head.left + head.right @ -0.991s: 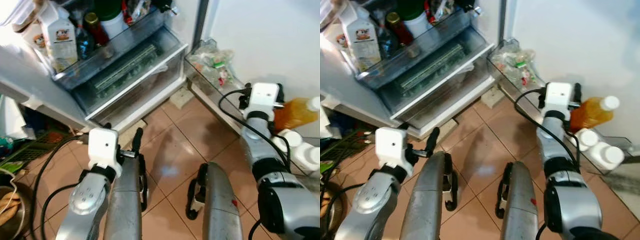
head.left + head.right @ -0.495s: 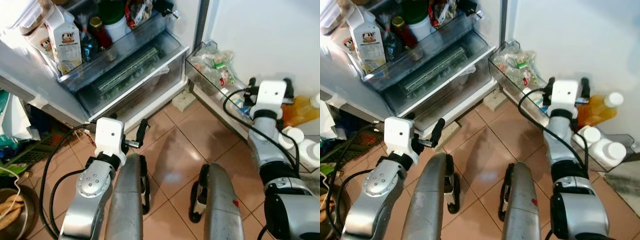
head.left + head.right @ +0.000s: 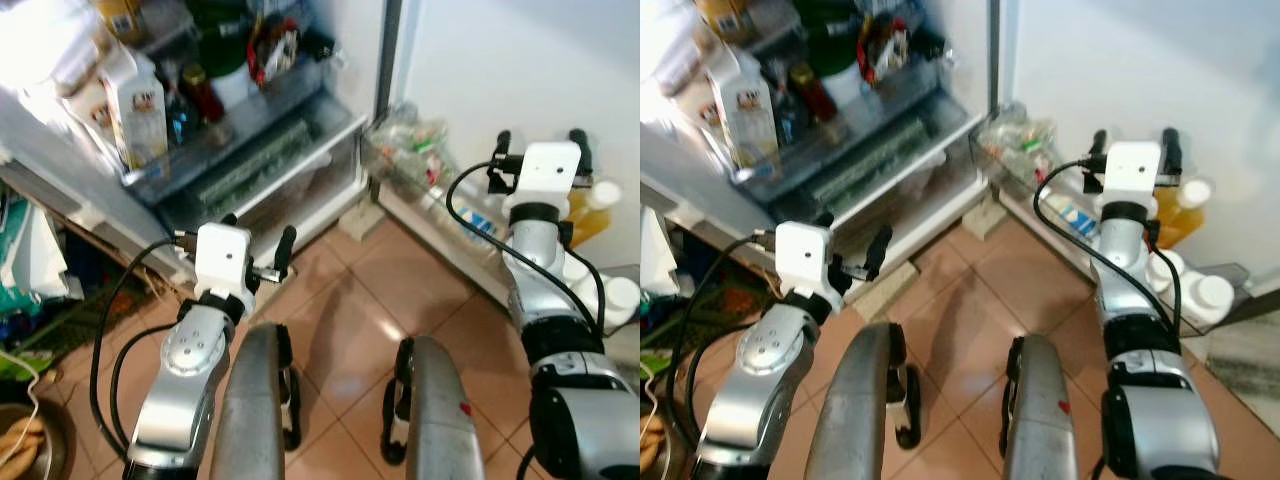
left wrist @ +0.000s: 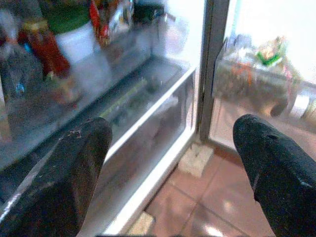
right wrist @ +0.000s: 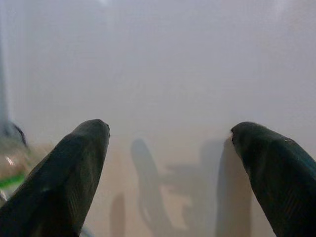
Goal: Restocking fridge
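Facing the open fridge (image 3: 250, 160), my left gripper (image 3: 257, 232) and right gripper (image 3: 538, 143) both hang released, holding nothing.

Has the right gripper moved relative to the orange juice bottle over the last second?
Yes. The right gripper has risen from beside the orange juice bottle to above it, facing the white wall, jaws open.

one milk carton (image 3: 140, 108), two hands (image 3: 257, 240) (image 3: 538, 142)

The robot stood on terracotta floor tiles (image 3: 420, 290) before an open fridge (image 3: 250, 160) — a milk carton (image 3: 140, 105) and a gold-capped bottle (image 3: 203, 92) on its shelf — with both grippers, left gripper (image 3: 256, 235) and right gripper (image 3: 538, 145), raised with fingers spread.
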